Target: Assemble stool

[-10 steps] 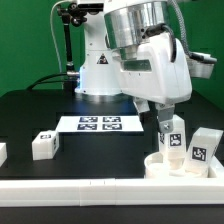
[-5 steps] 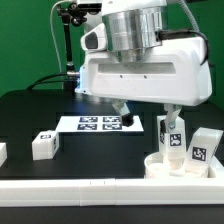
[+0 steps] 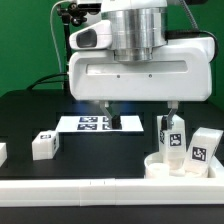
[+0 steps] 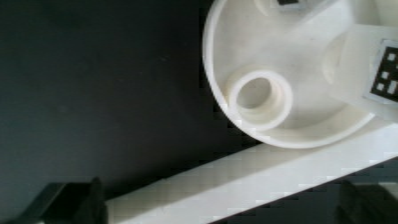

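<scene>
The stool's round white seat disc (image 3: 186, 166) lies at the exterior view's right, by the front rail. Two tagged leg blocks (image 3: 172, 140) (image 3: 201, 149) stand in it, one upright and the right one leaning. In the wrist view the seat disc (image 4: 311, 60) shows an empty round socket (image 4: 263, 97). A third leg block (image 3: 42, 145) lies loose at the left, and another (image 3: 2, 152) sits at the left edge. My gripper (image 3: 140, 112) hangs open and empty above the table, in front and left of the seat. One of its fingers (image 3: 172, 108) is in front of the left standing leg. In the wrist view the gripper (image 4: 222, 205) holds nothing.
The marker board (image 3: 100, 123) lies flat behind the gripper's left finger. A long white border rail (image 3: 90, 190) runs along the table's front edge and shows as a diagonal rail (image 4: 267, 170) in the wrist view. The arm's base stands at the back.
The gripper has turned about its vertical axis and now faces the camera broadside, its fingers spread left and right. The seat and the leg blocks have not moved.
</scene>
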Available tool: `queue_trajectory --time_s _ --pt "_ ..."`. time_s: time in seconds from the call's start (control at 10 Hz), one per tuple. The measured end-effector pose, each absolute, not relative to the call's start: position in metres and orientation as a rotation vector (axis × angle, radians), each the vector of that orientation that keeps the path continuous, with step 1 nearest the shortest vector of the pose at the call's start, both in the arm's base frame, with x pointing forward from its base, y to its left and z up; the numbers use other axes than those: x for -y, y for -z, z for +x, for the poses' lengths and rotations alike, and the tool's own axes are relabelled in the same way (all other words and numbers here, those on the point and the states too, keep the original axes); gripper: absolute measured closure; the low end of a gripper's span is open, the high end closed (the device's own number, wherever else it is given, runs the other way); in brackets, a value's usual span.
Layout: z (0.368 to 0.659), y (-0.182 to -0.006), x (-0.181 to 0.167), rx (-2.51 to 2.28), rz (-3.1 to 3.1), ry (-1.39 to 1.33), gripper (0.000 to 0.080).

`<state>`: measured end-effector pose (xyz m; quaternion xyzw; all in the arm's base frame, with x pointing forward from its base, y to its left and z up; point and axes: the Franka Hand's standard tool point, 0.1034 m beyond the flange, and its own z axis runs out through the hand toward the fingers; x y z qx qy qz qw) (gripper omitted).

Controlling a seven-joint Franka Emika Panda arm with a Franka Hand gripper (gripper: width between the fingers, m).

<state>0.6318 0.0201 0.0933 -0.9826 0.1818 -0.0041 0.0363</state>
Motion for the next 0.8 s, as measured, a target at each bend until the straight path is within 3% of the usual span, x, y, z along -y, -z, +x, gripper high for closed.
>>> queue_trajectory --time_s 0.4,0.8 --pt "0.623 -0.088 0.010 -0.135 -3.131 -0.019 0.0151" --pt "0.598 -0.080 0.087 -0.114 -3.132 -0.024 0.0151"
